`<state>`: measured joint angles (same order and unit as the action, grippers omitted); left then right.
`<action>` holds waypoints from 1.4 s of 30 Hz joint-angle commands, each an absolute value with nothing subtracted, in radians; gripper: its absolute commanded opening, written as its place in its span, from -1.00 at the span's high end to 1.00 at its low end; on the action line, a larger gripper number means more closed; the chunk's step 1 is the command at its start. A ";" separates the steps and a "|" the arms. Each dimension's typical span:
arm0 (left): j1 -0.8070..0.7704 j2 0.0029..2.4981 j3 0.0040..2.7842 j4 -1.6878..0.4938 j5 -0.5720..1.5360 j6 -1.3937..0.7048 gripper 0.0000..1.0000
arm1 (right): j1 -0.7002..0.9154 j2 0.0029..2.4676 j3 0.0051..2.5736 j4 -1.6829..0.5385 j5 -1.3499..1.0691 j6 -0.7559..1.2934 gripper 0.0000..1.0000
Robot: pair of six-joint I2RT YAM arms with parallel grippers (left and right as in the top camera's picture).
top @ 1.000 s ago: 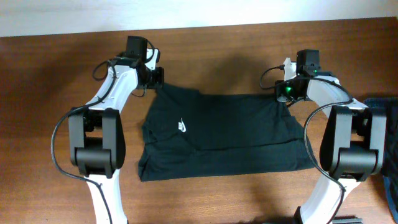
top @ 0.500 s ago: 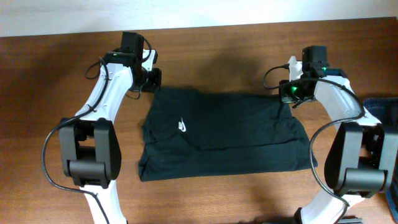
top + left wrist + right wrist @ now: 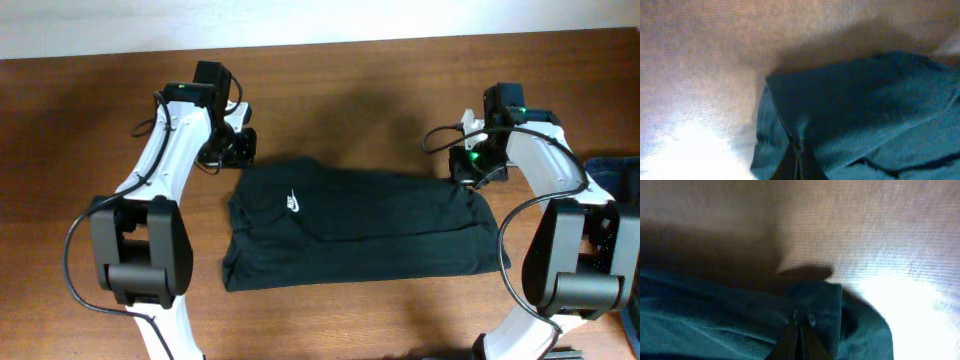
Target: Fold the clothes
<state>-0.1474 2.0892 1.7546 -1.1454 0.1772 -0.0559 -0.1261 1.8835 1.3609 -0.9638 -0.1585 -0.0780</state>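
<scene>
Two robot arms set about a fold on a wooden table [image 3: 350,80]: the left gripper [image 3: 240,155] is pinched tight on one far corner of a black T-shirt [image 3: 360,230], a ridge of fabric caught between its closed jaws; the right gripper [image 3: 474,172] is clamped likewise on the opposite far corner; the shirt lies spread between the two hands and runs from them toward the robot's base, its white swoosh logo [image 3: 293,203] just inboard of the left hand; a blue bin sits outboard of the right hand, apart from the shirt. The step in hand appears to be carrying the far edge over toward the near hem; done well, that likely means raising both corners together and level, with the edge between the hands taut but the shirt's body not dragged across the wood; matching pace so the crease runs straight; and letting go only once the edges line up.
</scene>
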 commanded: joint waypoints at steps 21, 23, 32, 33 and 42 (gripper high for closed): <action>-0.160 2.028 1.755 -1.400 0.187 -0.052 0.99 | -0.131 1.858 1.378 -1.131 -0.094 -0.033 0.92; -0.169 2.029 1.745 -1.399 0.187 -0.052 0.99 | -0.131 1.858 1.378 -1.137 -0.065 -0.010 0.92; -0.183 2.029 1.627 -1.330 0.187 -0.052 1.00 | -0.131 1.858 1.372 -1.138 -0.067 -0.010 0.92; -0.183 2.029 1.607 -1.320 0.187 -0.052 0.99 | -0.131 1.858 1.369 -1.138 -0.067 -0.010 0.92; -0.178 2.028 1.568 -1.302 0.175 -0.055 0.99 | -0.131 1.858 1.314 -1.127 -0.067 0.017 0.92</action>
<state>-0.1837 2.0640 1.5726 -1.3010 0.1764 -0.0563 -0.1261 1.8835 1.3384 -1.1271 -0.0898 -0.0010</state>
